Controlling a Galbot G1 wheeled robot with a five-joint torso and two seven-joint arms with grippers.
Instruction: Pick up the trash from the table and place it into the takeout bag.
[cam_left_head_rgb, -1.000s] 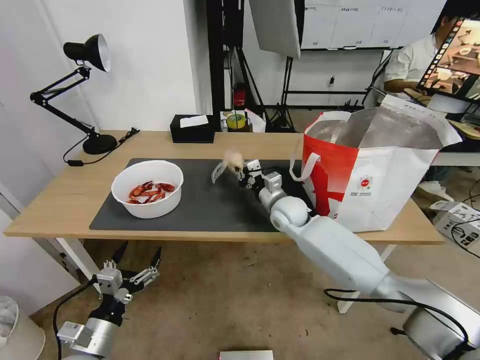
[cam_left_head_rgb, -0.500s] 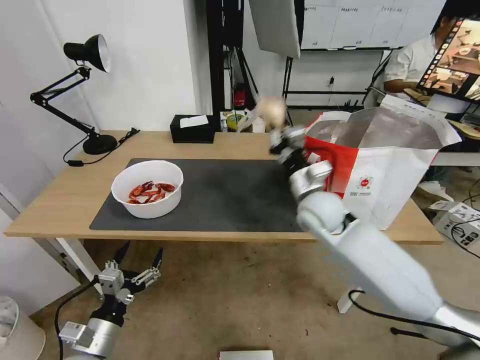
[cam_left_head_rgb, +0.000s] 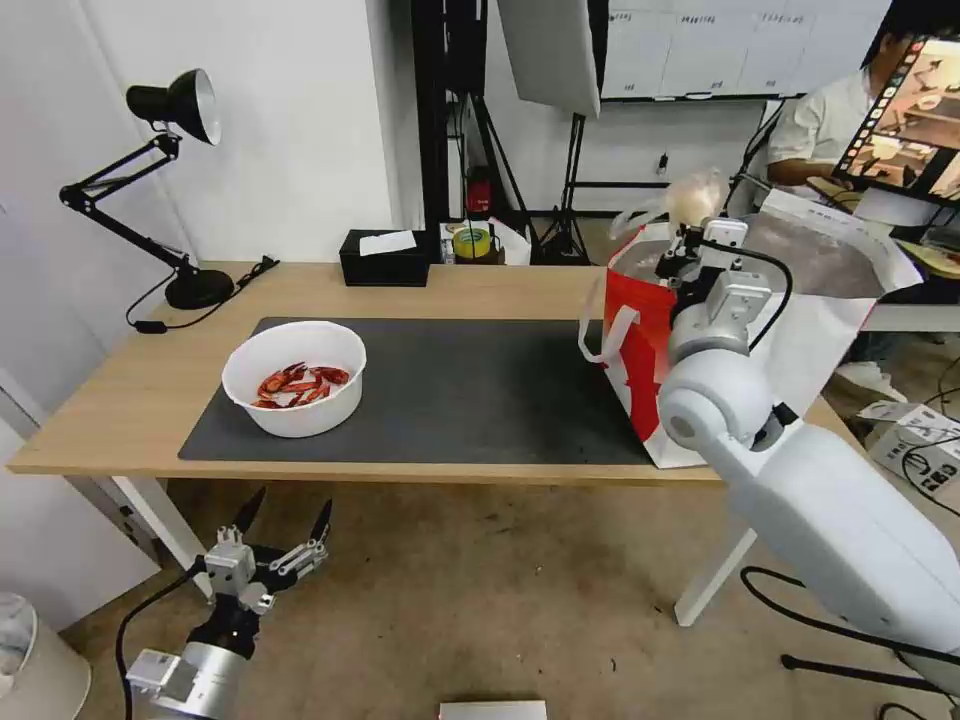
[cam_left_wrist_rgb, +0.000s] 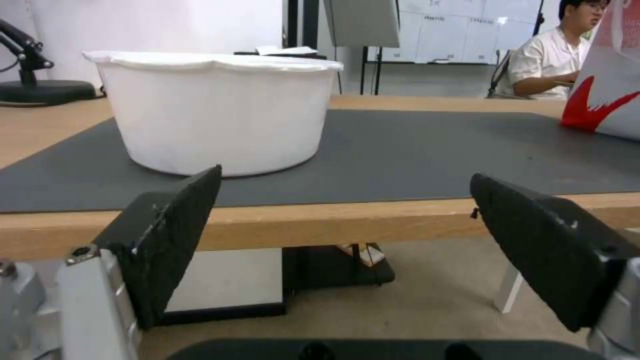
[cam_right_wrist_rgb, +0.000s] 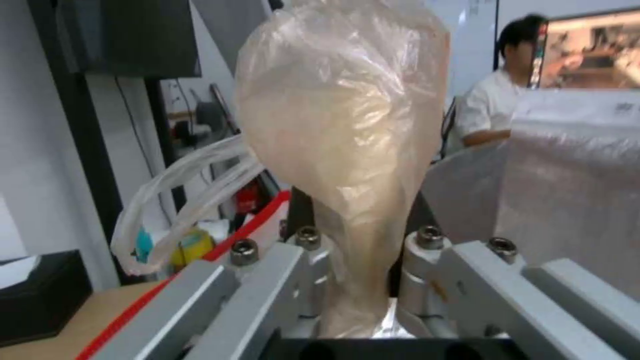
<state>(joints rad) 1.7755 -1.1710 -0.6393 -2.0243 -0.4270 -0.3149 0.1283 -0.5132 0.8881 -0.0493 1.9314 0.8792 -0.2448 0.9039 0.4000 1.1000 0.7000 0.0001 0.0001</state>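
Right claw (cam_left_head_rgb: 700, 228) clamps the crumpled plastic bag above the takeout bag (cam_left_head_rgb: 800, 300).

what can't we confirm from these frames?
- Inside of the takeout bag: head view, hidden by its own walls and the right arm, so what has gone in cannot be told.
- Right tool fingertips: right wrist view, covered by the crumpled plastic bag clamped between them.
- Bowl contents: left wrist view, hidden by its wall; the head view shows red shells.
- Left tool: open below the table edge, holding nothing.
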